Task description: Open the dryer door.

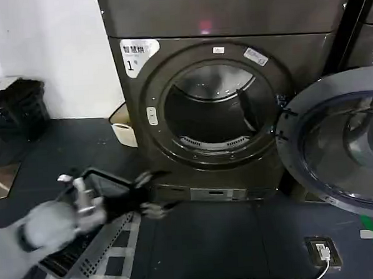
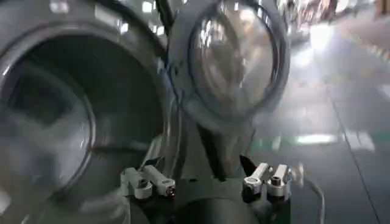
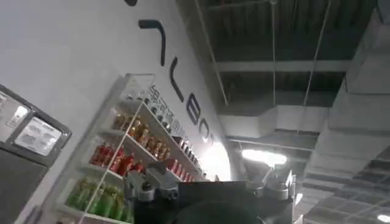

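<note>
The dryer door (image 1: 337, 144) stands swung wide open to the right of the dark grey dryer (image 1: 195, 176), which bears a white "1" sticker (image 1: 132, 58). Its grey inner side and tinted glass face me, and the drum opening (image 1: 213, 113) is bare. My left gripper (image 1: 153, 192) hovers low in front of the dryer's lower left corner, open and holding nothing. In the left wrist view the left gripper (image 2: 200, 164) points at the drum with the dryer door (image 2: 234, 61) beyond it. My right gripper (image 3: 210, 173) is raised toward a wall and ceiling, its fingers spread around nothing.
A perforated basket (image 1: 98, 244) lies on the floor under my left arm. A white container (image 1: 124, 127) leans against the dryer's left side and a black bin (image 1: 22, 107) stands farther left. A floor socket with a white cable (image 1: 320, 250) sits at the front right.
</note>
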`<move>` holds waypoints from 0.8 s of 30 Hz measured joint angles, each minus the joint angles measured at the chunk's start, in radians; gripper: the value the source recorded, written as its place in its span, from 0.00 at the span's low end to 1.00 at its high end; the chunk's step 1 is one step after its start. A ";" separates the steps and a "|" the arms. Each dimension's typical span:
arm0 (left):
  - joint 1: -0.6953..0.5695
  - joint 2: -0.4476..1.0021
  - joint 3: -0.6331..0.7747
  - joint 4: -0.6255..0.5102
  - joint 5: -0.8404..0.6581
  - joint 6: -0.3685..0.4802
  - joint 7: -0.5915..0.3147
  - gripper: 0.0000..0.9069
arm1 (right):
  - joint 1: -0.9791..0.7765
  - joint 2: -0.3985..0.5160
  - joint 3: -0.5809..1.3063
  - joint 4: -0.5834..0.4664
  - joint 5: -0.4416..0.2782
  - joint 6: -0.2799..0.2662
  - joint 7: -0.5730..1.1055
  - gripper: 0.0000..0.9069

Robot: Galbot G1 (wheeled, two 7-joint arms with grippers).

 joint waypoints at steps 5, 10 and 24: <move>0.129 0.160 -0.127 -0.005 0.008 0.049 0.009 1.00 | 0.025 -0.004 -0.016 -0.006 -0.005 0.003 -0.012 1.00; 0.188 0.288 -0.161 0.035 0.055 0.056 0.039 1.00 | 0.034 -0.010 -0.023 -0.016 -0.004 0.011 -0.025 1.00; 0.328 0.491 -0.196 0.194 0.233 -0.021 0.058 1.00 | 0.024 -0.033 -0.003 -0.051 0.030 0.015 -0.031 1.00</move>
